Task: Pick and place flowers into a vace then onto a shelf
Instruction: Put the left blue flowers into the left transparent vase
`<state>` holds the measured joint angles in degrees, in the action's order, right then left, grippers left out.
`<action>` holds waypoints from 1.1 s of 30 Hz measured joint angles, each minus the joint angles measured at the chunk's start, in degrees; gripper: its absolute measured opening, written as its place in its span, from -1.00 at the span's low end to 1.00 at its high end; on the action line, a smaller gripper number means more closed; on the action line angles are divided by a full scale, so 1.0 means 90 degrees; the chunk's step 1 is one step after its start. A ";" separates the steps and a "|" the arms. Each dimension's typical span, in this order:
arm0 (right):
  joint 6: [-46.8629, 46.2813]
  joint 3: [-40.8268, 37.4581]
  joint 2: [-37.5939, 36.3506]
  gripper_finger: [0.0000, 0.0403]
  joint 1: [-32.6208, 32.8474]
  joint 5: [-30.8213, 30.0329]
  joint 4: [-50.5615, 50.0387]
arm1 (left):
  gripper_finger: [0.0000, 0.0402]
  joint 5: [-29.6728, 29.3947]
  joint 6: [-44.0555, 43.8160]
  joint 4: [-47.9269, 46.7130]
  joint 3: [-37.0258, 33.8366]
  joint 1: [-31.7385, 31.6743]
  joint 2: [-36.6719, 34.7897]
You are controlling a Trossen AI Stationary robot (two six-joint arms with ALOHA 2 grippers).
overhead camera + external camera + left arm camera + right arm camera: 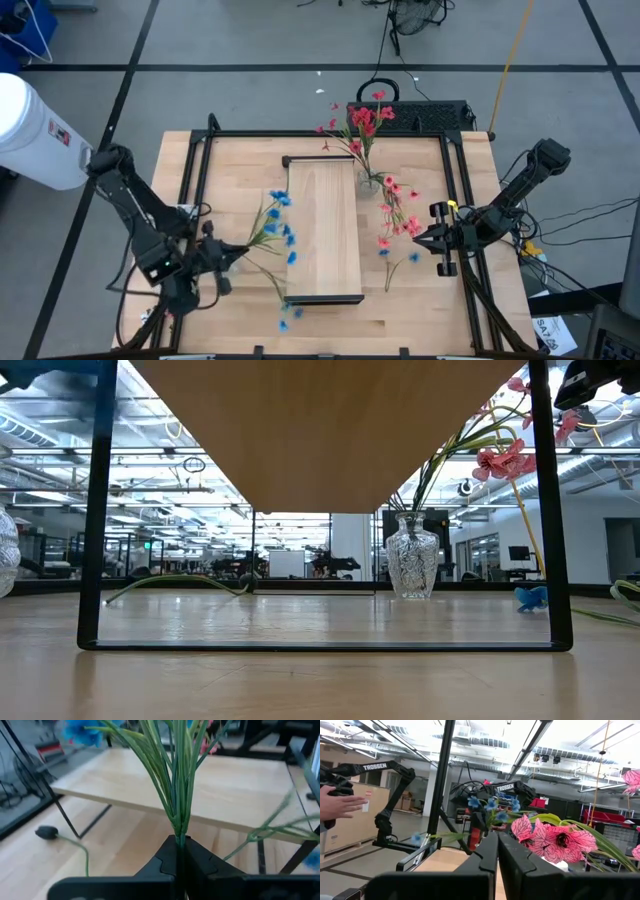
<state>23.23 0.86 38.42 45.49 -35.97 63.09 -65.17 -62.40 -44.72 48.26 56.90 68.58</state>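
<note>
We are partway through filling the vases (368, 181), one of which stands near the top centre of the high view, just beside the upper right corner of the shelf (323, 228), and already holds a bunch of red flowers (364, 118).

Our left end effector (228, 257), at the lower left of that view, is closed on the stem of a blue flower spray (277, 226); the left wrist view shows the green stems (176, 785) pinched tight between the dark fingers, rising straight out of them. The blossoms hang over the left edge of the shelf.

Our right end effector (430, 238), at the middle right, is shut and empty beside a pink flower spray (398, 215) that reaches toward the shelf's right edge; pink blossoms (555, 840) crowd its wrist view just past the shut fingers.

Blue blossoms on a trailing stem of the blue spray hang near the shelf's lower left corner.

We judge the step in hand to be adjusting the gripped blue spray at a second glass vase on the left. The next move calls for letting go of the blue spray without knocking the glass.
</note>
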 joint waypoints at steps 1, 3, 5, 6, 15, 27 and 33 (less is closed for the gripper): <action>0.0001 0.0000 0.0002 -0.96 0.0000 0.0000 0.0000 | -0.94 -0.0191 -0.0113 -0.0003 -0.0066 0.0105 0.0019; -0.0001 0.0000 0.0000 -0.96 -0.0002 0.0000 0.0000 | -0.96 -0.0547 -0.0337 0.0006 -0.0226 0.0301 0.0053; -0.0001 0.0000 0.0002 -0.96 -0.0001 0.0000 0.0000 | -0.96 -0.0839 -0.0604 0.0001 -0.0427 0.0451 0.0082; -0.0001 -0.0001 0.0002 -0.96 -0.0001 0.0001 -0.0002 | -0.95 -0.0959 -0.0718 0.0010 -0.0518 0.0505 0.0098; 0.0001 0.0000 0.0001 -0.96 0.0000 0.0001 0.0000 | -0.95 -0.2532 -0.0678 0.1174 -0.1378 0.0878 0.0099; 0.0000 -0.0001 0.0001 -0.96 -0.0001 0.0000 -0.0002 | -0.95 -0.2718 -0.0165 0.3359 -0.2495 0.1393 0.0099; -0.0001 0.0000 0.0000 -0.96 -0.0002 0.0000 -0.0001 | -0.95 -0.2715 -0.0081 0.3675 -0.2757 0.1608 0.0099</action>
<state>23.23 0.86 38.42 45.48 -35.97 63.08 -89.60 -63.13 -11.65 23.45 71.38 69.47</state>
